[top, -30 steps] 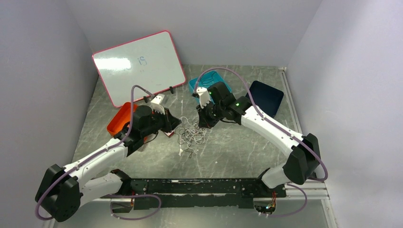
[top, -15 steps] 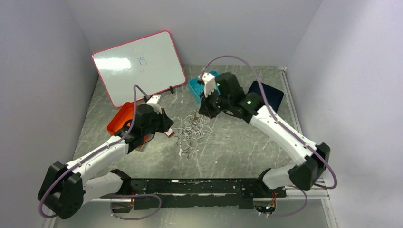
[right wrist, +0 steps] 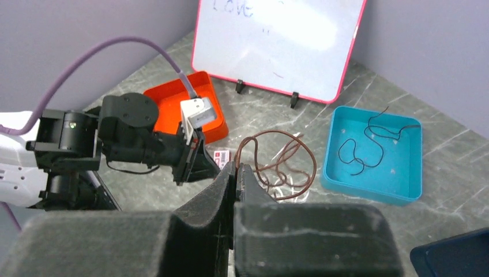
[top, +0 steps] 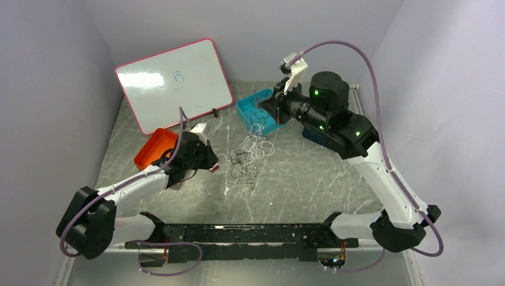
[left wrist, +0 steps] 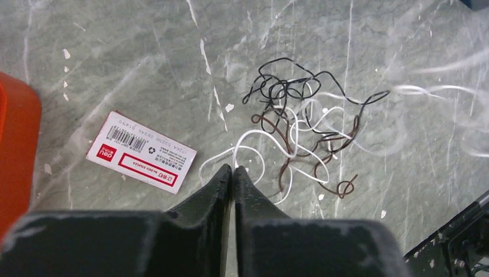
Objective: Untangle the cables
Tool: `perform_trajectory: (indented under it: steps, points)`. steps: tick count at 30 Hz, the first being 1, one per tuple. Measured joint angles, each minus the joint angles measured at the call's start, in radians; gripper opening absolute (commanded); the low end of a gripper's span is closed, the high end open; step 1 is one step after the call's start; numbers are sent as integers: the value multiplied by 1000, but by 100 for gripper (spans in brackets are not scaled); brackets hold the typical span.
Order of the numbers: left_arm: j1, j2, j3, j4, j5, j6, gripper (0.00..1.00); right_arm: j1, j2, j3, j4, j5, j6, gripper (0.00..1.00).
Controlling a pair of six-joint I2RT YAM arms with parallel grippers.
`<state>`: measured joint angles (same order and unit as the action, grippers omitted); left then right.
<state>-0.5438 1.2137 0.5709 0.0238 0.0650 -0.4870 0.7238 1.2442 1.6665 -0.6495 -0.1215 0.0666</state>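
Observation:
The cables point(top: 244, 158) lie in a loose tangle of white, black and reddish-brown strands mid-table, also seen in the left wrist view point(left wrist: 300, 121). My left gripper point(top: 211, 165) is low at the tangle's left edge, its jaws point(left wrist: 232, 168) shut on a white cable point(left wrist: 248, 135). My right gripper point(top: 275, 107) is raised high near the teal tray, its jaws point(right wrist: 235, 167) shut on a reddish-brown cable point(right wrist: 288, 167) that hangs in loops below it. A black cable point(right wrist: 360, 153) lies in the teal tray.
Teal tray point(top: 245, 112) point(right wrist: 369, 193) at the back centre. Orange tray point(top: 156, 149) point(right wrist: 190, 104) at the left. Dark blue tray point(right wrist: 455, 254) by the right arm. Whiteboard point(top: 172, 80) leans at the back left. A staples box point(left wrist: 141, 151) lies beside my left gripper.
My right gripper has risen and moved back to the right, lifting the reddish-brown cable out of the tangle. My left gripper stayed low, shifting slightly.

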Motion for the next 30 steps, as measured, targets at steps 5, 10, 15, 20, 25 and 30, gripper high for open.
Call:
perform_trajectory:
  steps: [5, 10, 15, 20, 25, 30]
  points:
    - [0, -17, -8, 21, 42, 10, 60, 0, 9, 22, -1, 6, 4, 0]
    - [0, -148, -15, 48, 95, 39, 71, 0, 40, 15, 0, 7, 13, 0]
    - [0, -280, 3, 55, 129, 87, 79, 0, 51, -2, 2, 17, 24, 0]
    - [0, -360, 38, 98, 179, 125, 84, 0, 55, -13, 34, 9, 45, 0]
    - [1, -330, 91, 188, 249, 135, 85, 0, 62, -16, 96, -31, 87, 0]
    - [2, -245, 163, 302, 342, 131, 86, 0, 82, -10, 144, -63, 116, 0]
